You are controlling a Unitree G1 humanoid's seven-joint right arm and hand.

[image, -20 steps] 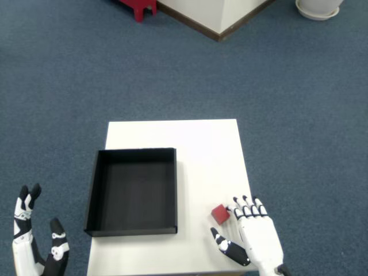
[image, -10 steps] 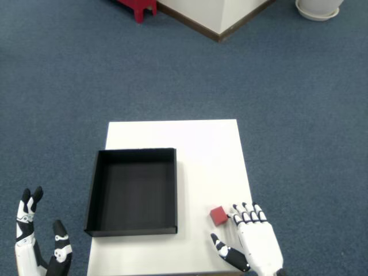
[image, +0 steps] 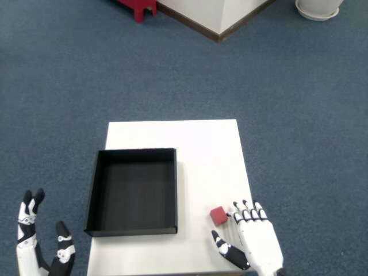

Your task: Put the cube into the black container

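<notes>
A small red cube (image: 218, 215) lies on the white table (image: 201, 149) near its front right corner. My right hand (image: 253, 238) rests just right of and in front of the cube, palm down, fingers spread, fingertips (image: 237, 207) level with the cube and almost touching it. The thumb (image: 225, 249) points left below the cube. The hand is open and holds nothing. The black container (image: 132, 191), an empty shallow tray, sits on the table's left half, about a hand's width left of the cube.
My left hand (image: 37, 247) hovers off the table's left front corner over blue carpet. A red stool (image: 138, 7), a white wall corner (image: 221, 17) and a white pot base (image: 319, 8) stand far back.
The right hand slid slightly back toward the front edge; the cube has stayed in place. The left hand sank a little lower in the view.
</notes>
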